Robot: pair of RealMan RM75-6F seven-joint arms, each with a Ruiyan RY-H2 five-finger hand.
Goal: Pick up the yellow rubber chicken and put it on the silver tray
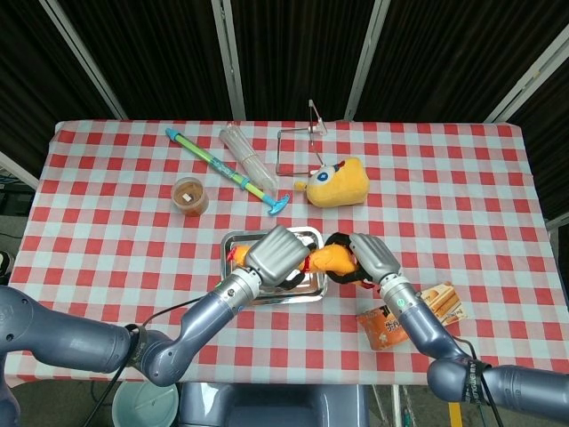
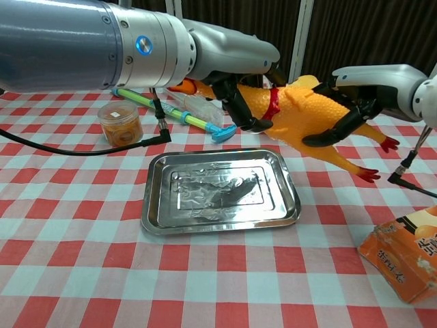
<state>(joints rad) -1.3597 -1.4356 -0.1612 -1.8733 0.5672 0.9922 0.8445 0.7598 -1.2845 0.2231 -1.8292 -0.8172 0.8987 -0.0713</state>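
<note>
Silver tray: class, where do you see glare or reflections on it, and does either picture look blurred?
Chest view: the silver tray shows bright glare and a dark reflection in its middle; picture sharp. Head view: the tray is mostly hidden under the left hand; also sharp.

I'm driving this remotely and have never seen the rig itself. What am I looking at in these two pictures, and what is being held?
You are seeing a two-armed robot with finger-bearing hands, working at a table with a red checked cloth. The head view looks down from above; the chest view looks forward from low down, so the arms loom large.

In both, the robot's left hand shows further left and the right hand further right. Together they hold the yellow rubber chicken in the air, fingers wrapped around its body, above the far right corner of the silver tray. The tray has nothing in it yet.

Also on the table: a small jar, a green and blue toy stick, a clear plastic item, a wire stand, a yellow plush toy and orange snack packets.
</note>
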